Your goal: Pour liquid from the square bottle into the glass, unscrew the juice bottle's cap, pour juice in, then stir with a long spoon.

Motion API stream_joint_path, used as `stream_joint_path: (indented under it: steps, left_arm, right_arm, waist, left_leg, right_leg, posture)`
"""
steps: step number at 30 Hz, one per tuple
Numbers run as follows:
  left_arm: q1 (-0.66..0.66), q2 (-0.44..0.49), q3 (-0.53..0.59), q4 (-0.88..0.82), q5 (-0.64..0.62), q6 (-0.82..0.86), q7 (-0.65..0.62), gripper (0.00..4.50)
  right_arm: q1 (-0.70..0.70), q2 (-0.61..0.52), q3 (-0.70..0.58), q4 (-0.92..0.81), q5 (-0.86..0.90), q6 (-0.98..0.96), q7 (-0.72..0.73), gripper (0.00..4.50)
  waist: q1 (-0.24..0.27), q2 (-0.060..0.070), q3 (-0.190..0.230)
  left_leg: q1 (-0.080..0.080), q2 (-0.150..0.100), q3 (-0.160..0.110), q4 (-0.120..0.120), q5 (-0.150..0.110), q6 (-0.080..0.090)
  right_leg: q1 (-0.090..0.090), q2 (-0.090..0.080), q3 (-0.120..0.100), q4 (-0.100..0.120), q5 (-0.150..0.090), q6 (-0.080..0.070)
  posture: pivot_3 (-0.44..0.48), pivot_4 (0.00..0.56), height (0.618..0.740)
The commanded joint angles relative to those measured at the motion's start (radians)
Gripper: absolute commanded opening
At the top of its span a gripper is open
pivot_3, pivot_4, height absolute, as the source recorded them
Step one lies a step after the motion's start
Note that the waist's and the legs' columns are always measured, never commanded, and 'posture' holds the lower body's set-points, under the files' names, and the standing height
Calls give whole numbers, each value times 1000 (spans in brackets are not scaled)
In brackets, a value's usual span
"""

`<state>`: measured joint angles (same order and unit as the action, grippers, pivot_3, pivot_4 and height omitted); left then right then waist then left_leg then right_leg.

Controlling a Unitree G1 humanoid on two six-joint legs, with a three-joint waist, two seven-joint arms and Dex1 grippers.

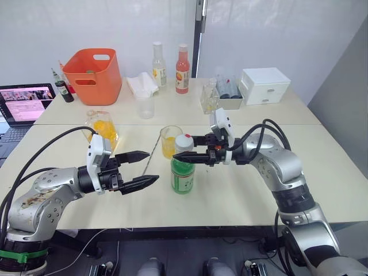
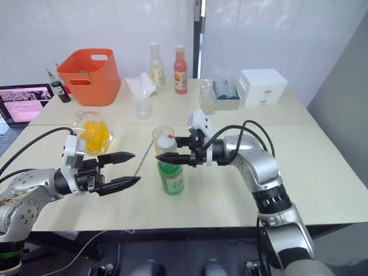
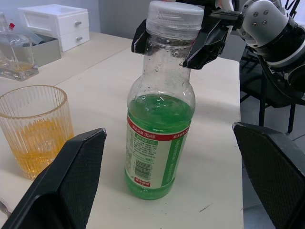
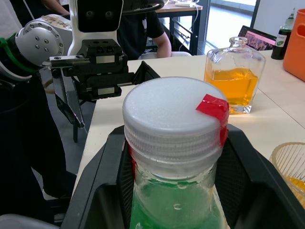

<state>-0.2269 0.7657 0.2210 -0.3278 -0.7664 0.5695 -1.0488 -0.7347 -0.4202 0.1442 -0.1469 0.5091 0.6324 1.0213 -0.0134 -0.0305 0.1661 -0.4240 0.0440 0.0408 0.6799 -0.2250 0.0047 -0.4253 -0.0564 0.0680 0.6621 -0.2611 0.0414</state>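
The juice bottle [image 1: 183, 175] stands upright near the table's front, about half full of green liquid. Its white cap [image 4: 174, 112] carries a red tape patch. My right gripper [image 1: 183, 150] reaches in from the right and is shut on the cap, one finger [image 3: 205, 43] on each side. My left gripper [image 1: 153, 167] hangs open just left of the bottle, its fingers [image 3: 66, 176] clear of it. The ribbed glass [image 1: 170, 142] behind the bottle holds orange-yellow liquid. The square bottle [image 1: 102, 127] sits further left. The long spoon [image 2: 146, 152] lies on the table beside the glass.
At the back stand an orange bin [image 1: 94, 75], a cloudy plastic cup [image 1: 145, 106], two slim bottles [image 1: 158, 64] [image 1: 182, 69], a small clear bottle [image 1: 209, 98] and a white drawer box [image 1: 264, 85]. A laptop [image 1: 26, 103] sits far left. A seated person [image 4: 143, 24] shows beyond the table.
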Motion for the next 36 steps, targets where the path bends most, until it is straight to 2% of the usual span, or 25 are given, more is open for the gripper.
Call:
stream_joint_path:
  steps: [1, 6, 9, 13, 20, 32, 33, 36]
  left_arm:
    - [-15, 6, 16, -13, 0, -23, -4, 4500]
    - [-34, 6, 11, 3, 6, -23, -9, 4500]
    - [-44, 6, 9, 6, 7, -19, -11, 4500]
    - [-61, 10, 2, 12, 7, -9, -17, 4500]
    - [-75, 15, -7, 23, 12, -3, -32, 4500]
    - [-87, 17, -32, 47, 43, -28, -58, 4500]
    - [-88, 17, -33, 47, 43, -29, -59, 4500]
    - [-91, 16, -33, 49, 46, -30, -62, 4500]
  right_arm:
    - [39, 22, -87, -242, 50, 151, -226, 1714]
    - [103, 112, -110, -504, 29, 390, -564, 1714]
    - [109, 181, -127, -566, 42, 476, -682, 1714]
    - [148, 274, -115, -610, -4, 488, -826, 1714]
    - [209, 344, -78, -609, -37, 401, -888, 1714]
    - [259, 326, -14, -551, -70, 253, -840, 1714]
    - [261, 326, -16, -546, -61, 254, -833, 2752]
    - [260, 317, -21, -531, -45, 253, -810, 3741]
  waist:
    - [0, 0, 0]
    - [-3, 0, 0]
    - [-5, 0, 0]
    - [-5, 0, 0]
    - [-5, 0, 0]
    - [-11, 0, 0]
    - [-11, 0, 0]
    - [-11, 0, 0]
  left_leg:
    - [0, 0, 0, 0, 0, 0]
    - [0, 0, 0, 0, 0, 0]
    - [-1, 0, 0, 0, 0, 0]
    - [-1, 0, 0, 0, 0, 0]
    - [-1, -1, 0, 0, 0, 0]
    - [-1, 0, 0, 0, 0, 0]
    - [-1, 0, 0, 0, 0, 0]
    - [-1, 0, 0, 0, 0, 0]
  right_leg:
    - [0, 0, 0, 0, 0, 0]
    - [-1, 1, 0, 1, 0, 0]
    - [-1, 1, 0, 1, 0, 0]
    - [-1, 1, 0, 0, 0, 0]
    - [-1, 0, 0, 0, 0, 0]
    - [-2, 1, 0, 0, 0, 0]
    - [-1, 1, 0, 0, 0, 0]
    - [-1, 1, 0, 0, 0, 0]
  posture:
    - [0, 150, 715]
    - [0, 150, 715]
    - [0, 150, 715]
    - [0, 150, 715]
    - [0, 150, 715]
    - [0, 150, 715]
    - [0, 150, 715]
    - [0, 150, 715]
